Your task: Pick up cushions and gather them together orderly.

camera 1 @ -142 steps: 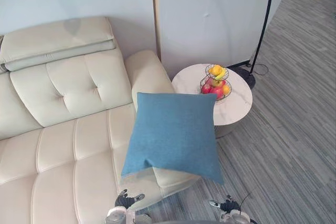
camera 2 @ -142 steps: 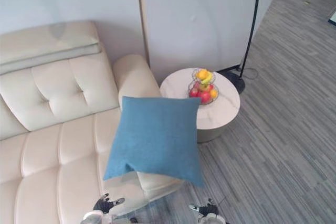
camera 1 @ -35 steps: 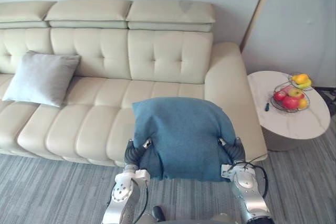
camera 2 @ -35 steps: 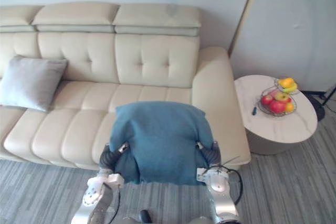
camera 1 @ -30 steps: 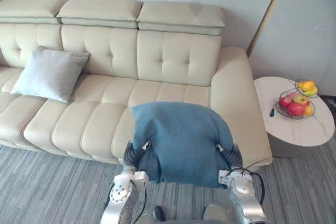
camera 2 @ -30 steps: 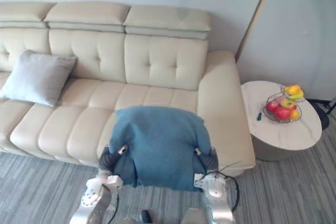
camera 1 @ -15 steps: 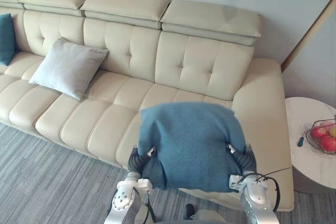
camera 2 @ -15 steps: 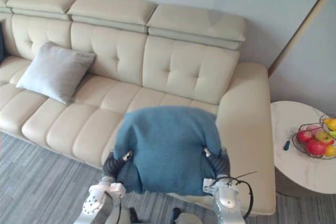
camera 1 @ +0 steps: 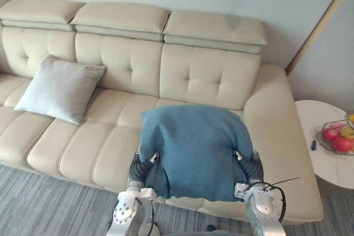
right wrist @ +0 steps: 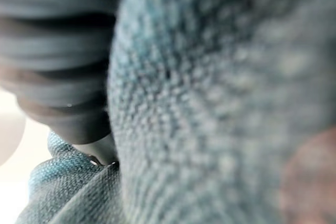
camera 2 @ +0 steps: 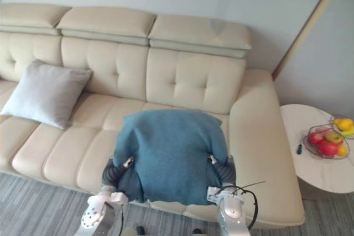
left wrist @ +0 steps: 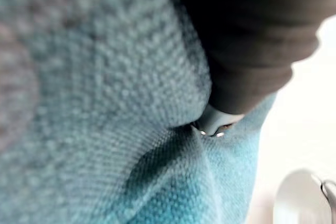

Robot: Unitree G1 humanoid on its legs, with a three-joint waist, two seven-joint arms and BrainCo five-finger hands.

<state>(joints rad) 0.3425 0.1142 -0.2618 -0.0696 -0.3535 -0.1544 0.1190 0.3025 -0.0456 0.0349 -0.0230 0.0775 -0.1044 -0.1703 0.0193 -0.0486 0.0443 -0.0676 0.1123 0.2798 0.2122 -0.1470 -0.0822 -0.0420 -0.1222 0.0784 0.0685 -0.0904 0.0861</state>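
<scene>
I hold a blue cushion [camera 1: 193, 147] up in front of me, over the front edge of the cream sofa [camera 1: 204, 75]. My left hand [camera 1: 138, 165] grips its left side, and in the left wrist view a finger [left wrist: 214, 121] sinks into the bunched cloth. On the other side my right hand [camera 1: 252, 164] grips the cloth, with a finger [right wrist: 104, 153] pressed into a fold. The cushion's top stands beyond both hands. A grey cushion [camera 1: 58, 88] leans against the sofa back at the left.
A round white side table [camera 1: 316, 120] stands right of the sofa arm, with a wire basket of fruit [camera 1: 338, 136] and a small dark object [camera 1: 313, 145] on it. Grey striped floor [camera 1: 33, 203] runs along the sofa front.
The whole view has shifted with the camera, so the sofa and table sit differently in it. The blue cushion is now held between both hands.
</scene>
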